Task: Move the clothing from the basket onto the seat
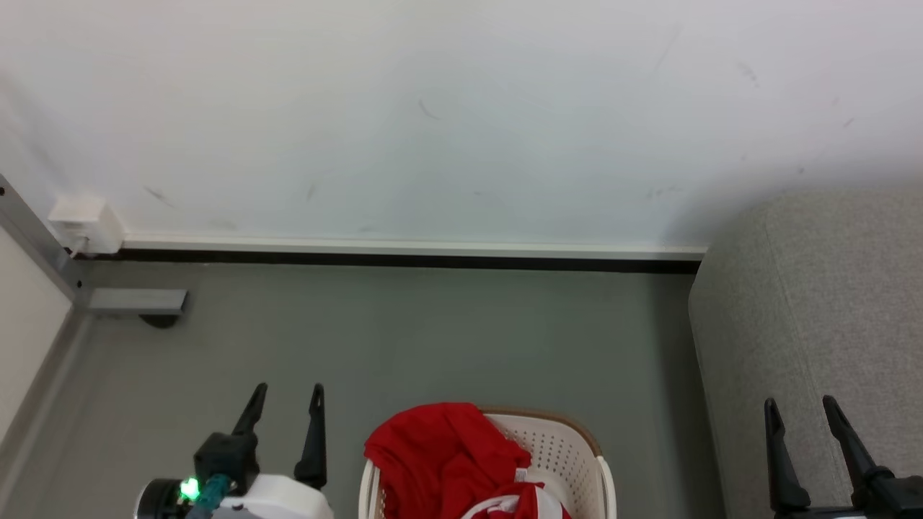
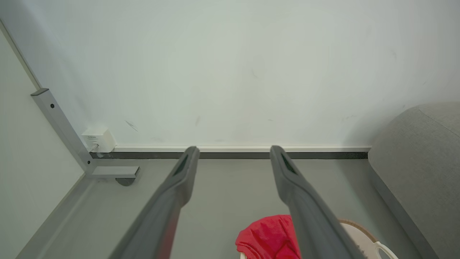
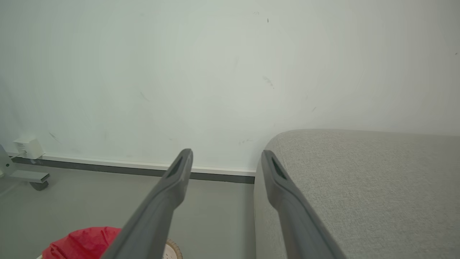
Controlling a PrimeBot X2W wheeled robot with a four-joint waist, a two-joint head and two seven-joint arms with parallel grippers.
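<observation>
Floor [image 1: 433,339] is bearing the basket [image 1: 577,447], clothing [image 1: 433,454] sitting inside, seat [image 1: 829,288] waiting, my left claw [image 1: 288,393] and right claw [image 1: 800,404] gaping empty.

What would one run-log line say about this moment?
status: no grasp yet | left hand: open, empty | right hand: open, empty | red clothing: in laundry basket | sofa: right of basket

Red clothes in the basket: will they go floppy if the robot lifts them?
Probably floppy: the red clothes lie crumpled in soft folds. They would likely dangle and might snag the basket rim, since they bulge above it.
</observation>
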